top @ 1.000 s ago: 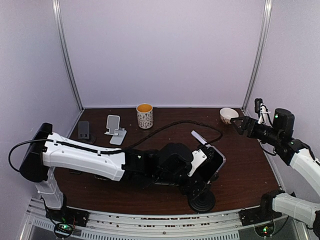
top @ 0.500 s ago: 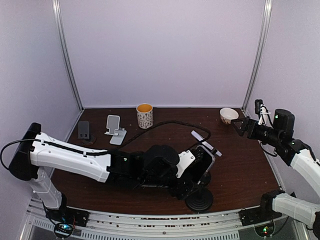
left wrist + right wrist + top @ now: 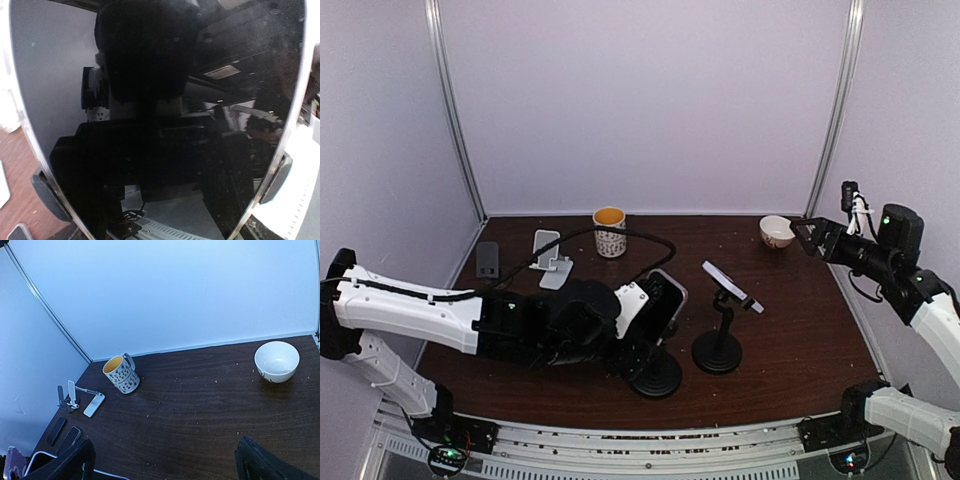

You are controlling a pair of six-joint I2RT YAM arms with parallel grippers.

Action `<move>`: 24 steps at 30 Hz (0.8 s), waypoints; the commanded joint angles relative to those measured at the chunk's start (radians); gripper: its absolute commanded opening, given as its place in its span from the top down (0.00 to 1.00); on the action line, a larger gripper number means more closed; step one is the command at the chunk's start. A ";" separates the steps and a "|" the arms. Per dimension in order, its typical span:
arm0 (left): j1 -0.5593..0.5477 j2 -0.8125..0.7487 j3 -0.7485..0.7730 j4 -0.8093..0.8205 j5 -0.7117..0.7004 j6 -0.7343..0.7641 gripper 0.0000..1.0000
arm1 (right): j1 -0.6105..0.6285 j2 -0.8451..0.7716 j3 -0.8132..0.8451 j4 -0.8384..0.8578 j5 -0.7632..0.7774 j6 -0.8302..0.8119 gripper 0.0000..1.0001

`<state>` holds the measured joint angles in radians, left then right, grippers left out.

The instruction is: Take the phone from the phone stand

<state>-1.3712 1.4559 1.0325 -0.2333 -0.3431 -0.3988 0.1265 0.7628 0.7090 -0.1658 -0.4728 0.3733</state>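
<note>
The phone (image 3: 665, 300) is a black slab with a silver edge, held tilted in my left gripper (image 3: 645, 318) above the middle of the table. Its dark screen (image 3: 155, 115) fills the left wrist view, with grey fingertips (image 3: 50, 199) pressed on its two long edges. A round black stand base (image 3: 655, 378) sits right under the phone. The gripper hides the stem, so I cannot tell whether the phone still sits on it. My right gripper (image 3: 810, 236) is open and empty, raised at the far right near the bowl; its fingers (image 3: 62, 465) frame the right wrist view.
A second black stand (image 3: 718, 350) with a tilted light plate stands right of the phone. A patterned mug (image 3: 610, 231), white folding stand (image 3: 550, 258) and dark phone (image 3: 487, 260) are at the back left, a white bowl (image 3: 777, 231) back right. A black cable (image 3: 620, 240) arcs over the left arm.
My left arm has drawn back to the left with the phone. The round black base has moved left with it. The second stand is now uncovered. My right gripper lifted slightly.
</note>
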 commanded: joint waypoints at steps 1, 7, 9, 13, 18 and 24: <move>0.069 -0.078 -0.008 0.120 -0.131 -0.052 0.46 | -0.005 -0.027 0.080 -0.020 0.044 0.015 0.00; 0.139 -0.078 0.009 0.130 -0.174 -0.061 0.47 | 0.008 -0.015 0.157 -0.003 0.016 0.048 0.00; 0.165 -0.066 0.028 0.123 -0.175 -0.074 0.49 | 0.011 0.007 0.194 -0.003 -0.016 0.055 0.00; 0.210 -0.027 0.080 0.049 -0.187 -0.145 0.51 | 0.021 0.071 0.286 -0.013 -0.064 0.070 0.00; 0.230 0.007 0.122 -0.005 -0.167 -0.268 0.52 | 0.043 0.113 0.335 -0.016 -0.070 0.073 0.00; 0.228 0.056 0.175 -0.076 -0.161 -0.380 0.51 | 0.055 0.150 0.336 0.025 -0.081 0.095 0.00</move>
<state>-1.1400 1.5135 1.1412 -0.3740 -0.4744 -0.6659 0.1665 0.8913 1.0225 -0.1806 -0.5259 0.4488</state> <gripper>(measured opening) 0.800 0.999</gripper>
